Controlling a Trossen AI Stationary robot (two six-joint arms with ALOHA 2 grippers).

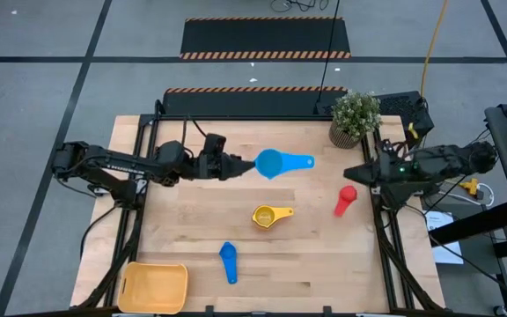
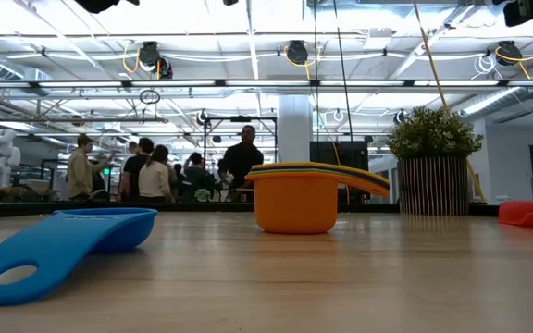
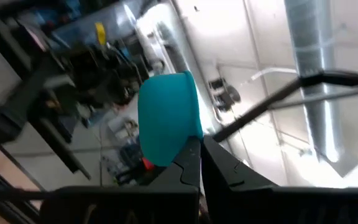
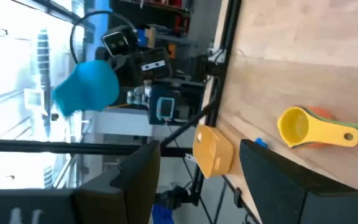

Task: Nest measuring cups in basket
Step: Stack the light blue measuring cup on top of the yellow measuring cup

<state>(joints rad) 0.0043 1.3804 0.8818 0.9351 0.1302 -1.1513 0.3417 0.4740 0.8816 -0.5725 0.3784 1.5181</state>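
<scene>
A large light-blue measuring cup (image 1: 271, 163) hangs above the table's far middle, its handle (image 1: 302, 161) toward the right, with my left gripper (image 1: 240, 165) shut on it. A yellow cup (image 1: 271, 216) nested on an orange one (image 2: 294, 203) stands on its base mid-table. A red cup (image 1: 346, 200) lies at the right. A small blue cup (image 1: 228, 261) lies near the front. The yellow-orange basket (image 1: 154, 288) sits at the near left corner. My right gripper (image 4: 197, 180) is open over the right edge (image 1: 350, 172), with nothing between its fingers. My left gripper pinches the light-blue cup's bowl edge (image 3: 188, 144) on the side opposite the handle, between its shut fingers (image 3: 191, 165). The fingers come roughly level from the table's left. The cup is lifted clear of the table, with its handle pointing away from the gripper.
A potted plant (image 1: 355, 119) stands at the far right corner, close to my right arm. Bare wood (image 1: 341, 273) lies between the cups and the basket. Several people (image 2: 155, 171) stand in the room beyond the far edge.
</scene>
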